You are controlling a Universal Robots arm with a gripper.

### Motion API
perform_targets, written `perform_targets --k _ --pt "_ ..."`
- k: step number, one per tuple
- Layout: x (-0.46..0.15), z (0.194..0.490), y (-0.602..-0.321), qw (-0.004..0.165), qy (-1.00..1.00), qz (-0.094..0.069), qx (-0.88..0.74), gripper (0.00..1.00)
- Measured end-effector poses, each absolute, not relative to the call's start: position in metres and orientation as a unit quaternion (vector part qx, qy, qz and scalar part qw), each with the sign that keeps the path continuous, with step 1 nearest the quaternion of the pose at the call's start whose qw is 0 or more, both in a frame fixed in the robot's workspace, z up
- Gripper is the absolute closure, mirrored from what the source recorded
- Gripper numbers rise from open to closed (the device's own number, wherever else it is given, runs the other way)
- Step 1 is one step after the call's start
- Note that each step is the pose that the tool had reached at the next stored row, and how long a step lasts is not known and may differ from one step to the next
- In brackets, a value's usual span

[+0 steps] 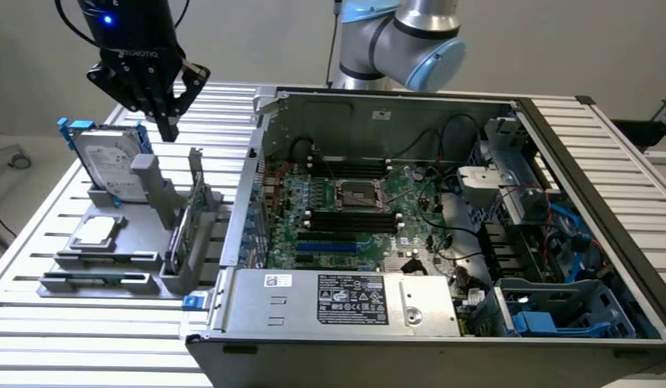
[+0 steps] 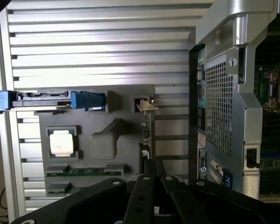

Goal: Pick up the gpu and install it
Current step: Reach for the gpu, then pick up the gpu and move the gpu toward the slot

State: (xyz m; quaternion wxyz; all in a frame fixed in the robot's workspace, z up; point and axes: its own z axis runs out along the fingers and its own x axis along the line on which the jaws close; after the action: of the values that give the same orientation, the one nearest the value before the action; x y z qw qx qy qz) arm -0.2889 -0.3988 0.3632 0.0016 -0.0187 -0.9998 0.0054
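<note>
The gpu stands on edge in a slot of the grey holder, its green board seen as a thin strip. In the wrist view the gpu runs edge-on straight out from my fingers. My gripper hangs above the back of the holder, higher than the card and apart from it. Its black fingers are pressed together and point down, shut with nothing between them. The gripper tips overlap the card's near end in the wrist view.
A silver hard drive with blue rails leans in the holder beside a square CPU and a memory stick. The open computer case with its motherboard lies at the exterior view's right, on a slatted metal table.
</note>
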Motion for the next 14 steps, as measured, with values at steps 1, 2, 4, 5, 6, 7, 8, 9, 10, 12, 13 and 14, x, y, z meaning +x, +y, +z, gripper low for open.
perform_targets --k 1,2,4,5,6,7,8,9,10,12,13,14 --pt "-0.2889 0.3632 -0.3988 0.002 -1.0 0.005 -0.019 0.89" --pt "-0.2889 0.3632 -0.3988 0.002 -1.0 0.005 -0.019 0.89" --pt "-0.2889 0.3632 -0.3988 0.002 -1.0 0.005 -0.019 0.89" --pt "-0.2889 0.3632 -0.3988 0.002 -1.0 0.005 -0.019 0.89" --pt "-0.2889 0.3632 -0.3988 0.002 -1.0 0.005 -0.019 0.89" --pt "-0.2889 0.3632 -0.3988 0.002 -1.0 0.005 -0.019 0.89" --pt "-0.2889 0.3632 -0.3988 0.002 -1.0 0.005 -0.019 0.89" --pt "-0.2889 0.3632 -0.3988 0.002 -1.0 0.005 -0.019 0.89" --pt "-0.2889 0.3632 -0.3988 0.002 -1.0 0.005 -0.019 0.89" --pt "-0.2889 0.3632 -0.3988 0.002 -1.0 0.005 -0.019 0.89" --pt "-0.2889 0.3632 -0.3988 0.002 -1.0 0.005 -0.019 0.89" --pt "-0.2889 0.3632 -0.3988 0.002 -1.0 0.005 -0.019 0.88"
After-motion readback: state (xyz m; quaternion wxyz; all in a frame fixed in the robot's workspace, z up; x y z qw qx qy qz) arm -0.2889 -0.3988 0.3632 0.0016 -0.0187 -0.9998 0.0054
